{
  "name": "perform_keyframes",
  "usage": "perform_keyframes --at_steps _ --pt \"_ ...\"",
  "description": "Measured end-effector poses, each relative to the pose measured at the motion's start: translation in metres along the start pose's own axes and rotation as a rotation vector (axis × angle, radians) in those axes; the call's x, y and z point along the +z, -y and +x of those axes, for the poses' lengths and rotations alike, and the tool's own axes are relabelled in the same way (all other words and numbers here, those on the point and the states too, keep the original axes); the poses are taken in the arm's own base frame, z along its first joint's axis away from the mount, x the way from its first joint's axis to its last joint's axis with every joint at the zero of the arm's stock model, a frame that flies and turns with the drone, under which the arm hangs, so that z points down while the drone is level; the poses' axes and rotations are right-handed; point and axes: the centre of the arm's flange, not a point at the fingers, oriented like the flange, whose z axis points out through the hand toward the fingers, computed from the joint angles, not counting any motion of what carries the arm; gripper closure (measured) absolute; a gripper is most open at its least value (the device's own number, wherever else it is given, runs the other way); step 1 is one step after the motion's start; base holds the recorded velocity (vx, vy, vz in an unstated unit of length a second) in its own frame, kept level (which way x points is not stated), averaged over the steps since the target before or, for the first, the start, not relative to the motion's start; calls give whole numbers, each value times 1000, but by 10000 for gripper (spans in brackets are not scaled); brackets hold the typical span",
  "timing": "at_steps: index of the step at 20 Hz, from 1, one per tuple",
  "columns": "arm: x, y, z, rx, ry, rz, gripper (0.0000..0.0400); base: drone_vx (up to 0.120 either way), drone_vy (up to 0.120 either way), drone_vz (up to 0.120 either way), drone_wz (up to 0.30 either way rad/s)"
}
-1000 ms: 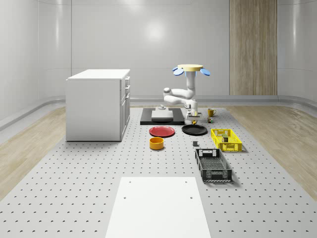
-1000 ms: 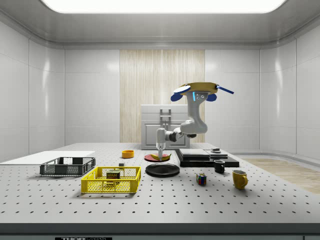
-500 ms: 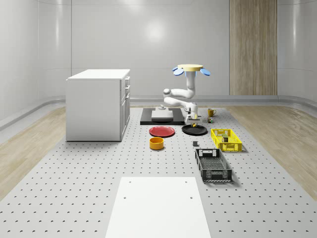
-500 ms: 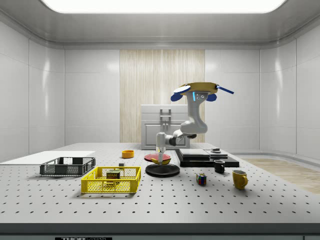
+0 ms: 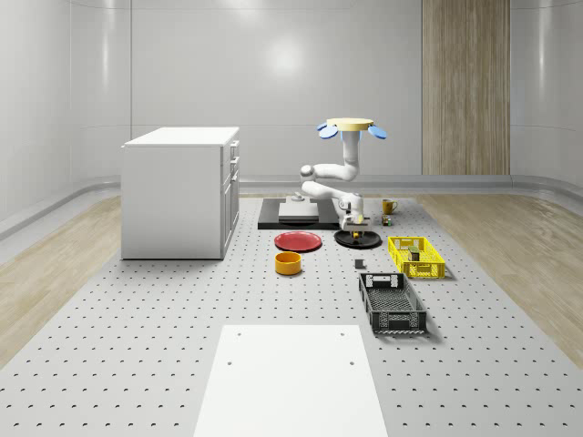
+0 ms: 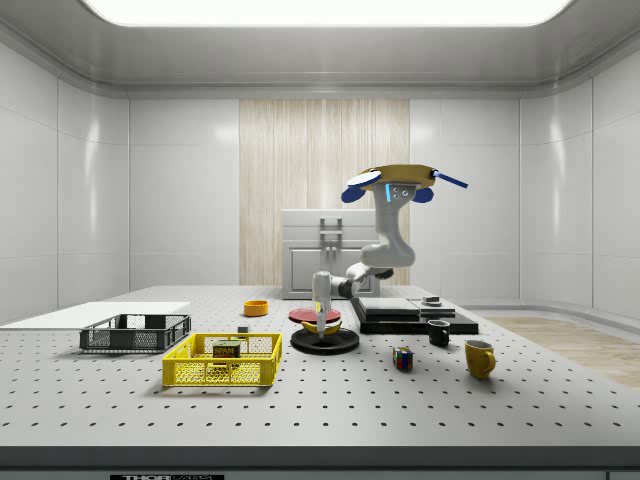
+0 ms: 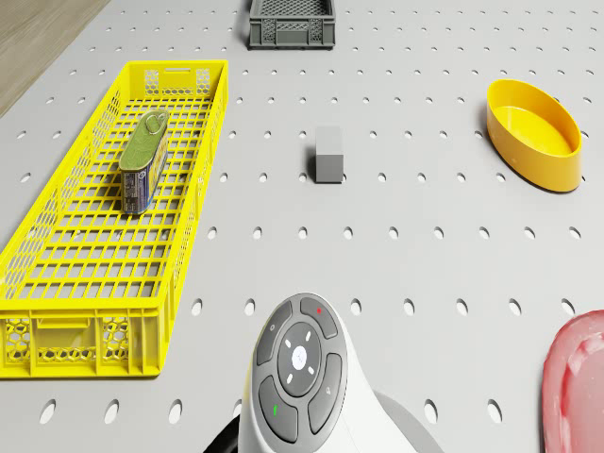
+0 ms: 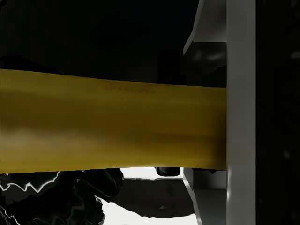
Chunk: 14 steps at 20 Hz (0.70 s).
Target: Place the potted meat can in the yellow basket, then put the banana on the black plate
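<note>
The can (image 7: 143,161) stands upright in the yellow basket (image 7: 57,283); in the side view its label reads "SPAM" (image 6: 227,349), while the print on its top in the drone view is too small to read. "THORLABS" can be made out on the table's front in the side view.

The drone (image 5: 353,127) hovers above the far end of the table (image 5: 164,346), near the dark slab (image 5: 273,217). Its arm bends down to the black plate (image 6: 325,341), and the gripper (image 6: 322,318) hangs just over the plate with its fingers closed on the banana (image 8: 112,126). In the side view the banana (image 6: 322,325) sits right above the plate; whether it touches cannot be told. In the wrist view one finger (image 8: 241,112) presses against the banana's side.

Beside the black plate is a red plate (image 5: 298,241), with an orange bowl (image 5: 289,263) nearer the camera. A small grey block (image 7: 328,154) stands between basket and bowl. A dark crate (image 5: 392,303) lies beyond the basket's end. A white cabinet (image 5: 179,191) stands at the whole-scene view's left. A black cup (image 6: 438,333), a yellow mug (image 6: 479,358) and a coloured cube (image 6: 402,358) sit at the side view's right. Nothing stands between gripper and plate.
</note>
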Motion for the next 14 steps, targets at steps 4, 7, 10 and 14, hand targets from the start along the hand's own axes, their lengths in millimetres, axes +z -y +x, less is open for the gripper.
perform_keyframes --at_steps 4,7,10,14 --pt "-8 0 0 -12 2 1 39 0 0 0 0" --pt "-20 0 0 -17 3 1 18 0 0 0 0" --pt "-30 0 0 -20 4 2 9 0 0 0 0" --pt "-39 0 0 -22 4 2 3 0 0 0 0"
